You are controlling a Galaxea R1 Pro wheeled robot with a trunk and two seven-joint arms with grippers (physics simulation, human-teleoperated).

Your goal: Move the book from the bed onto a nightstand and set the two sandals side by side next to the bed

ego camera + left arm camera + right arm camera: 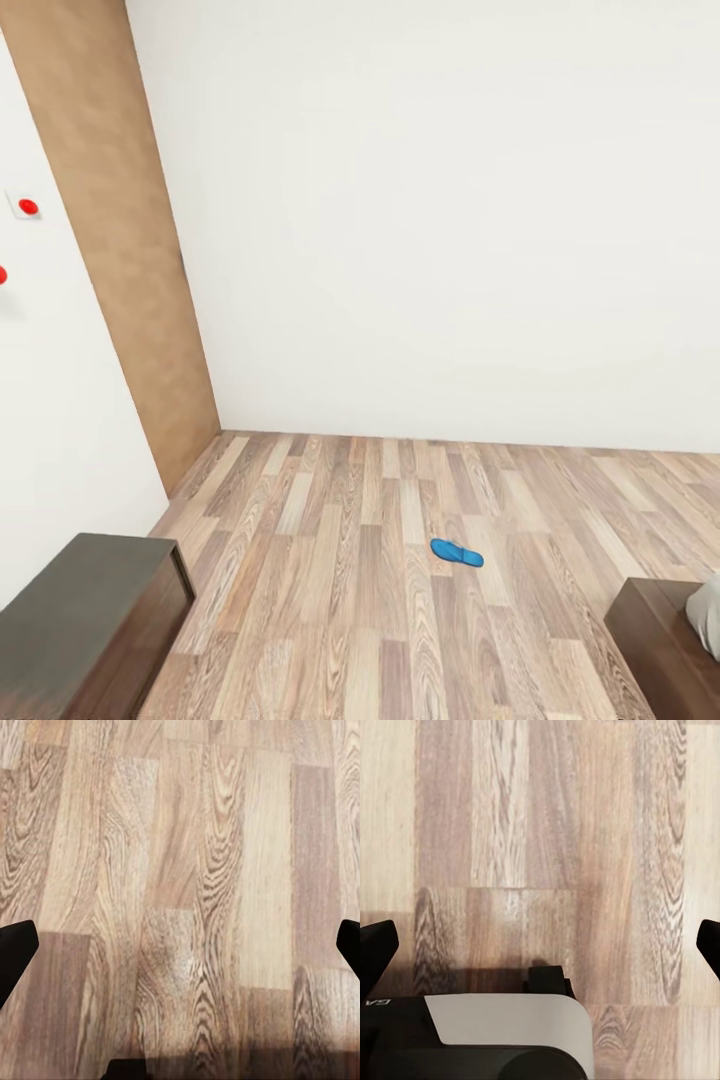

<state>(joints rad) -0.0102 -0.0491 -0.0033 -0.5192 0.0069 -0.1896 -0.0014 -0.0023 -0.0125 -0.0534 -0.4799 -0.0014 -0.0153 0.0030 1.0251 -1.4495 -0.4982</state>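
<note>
While we face a plain white wall (430, 220) over light wood-plank floor (330, 560), one blue sandal (457, 552) lies flat on the planks, well apart from the dark cabinet (85, 620) at lower left and the dark bed frame corner (660, 640) with pale mattress (706, 612) at lower right; a tan door panel (120, 240) stands at left, beside two red dots on the side wall. Our left gripper (180, 945) and right gripper (540, 945) both hang spread wide and empty over bare planks, and we make out only partial unreadable lettering on the robot body (502, 1035).
</note>
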